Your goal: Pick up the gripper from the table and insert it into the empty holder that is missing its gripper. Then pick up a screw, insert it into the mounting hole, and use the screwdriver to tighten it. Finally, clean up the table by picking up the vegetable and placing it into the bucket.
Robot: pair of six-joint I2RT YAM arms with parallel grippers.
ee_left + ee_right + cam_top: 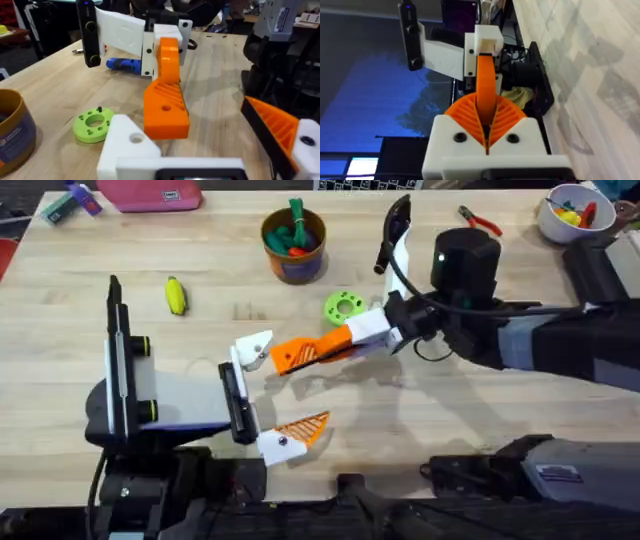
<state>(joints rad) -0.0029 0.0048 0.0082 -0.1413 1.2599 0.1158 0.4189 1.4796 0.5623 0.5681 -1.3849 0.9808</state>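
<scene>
At the right gripper (345, 338): clenching ribbed orange pads on the gripper (297, 354), an orange wedge, and holding its tip just beside the empty holder (256, 348), the bare white block of the left gripper (275, 392); contact not determinable. At the left gripper: standing spread wide, grasping nothing.

From the left wrist: showing a round mounting hole in the holder's smooth white face, ribbing on the wedge, a green ring (93, 124) with small holes near the holder, and the blue screwdriver (122, 64) lying beyond the right gripper.

From overhead: showing the yellow vegetable (176, 295) lying on the wooden table (450, 410), well apart from both grippers, and the bucket (294, 242) standing beyond them, carrying green and red pieces (292, 235). On the bucket: bearing a label band, lettering too small for reading.
</scene>
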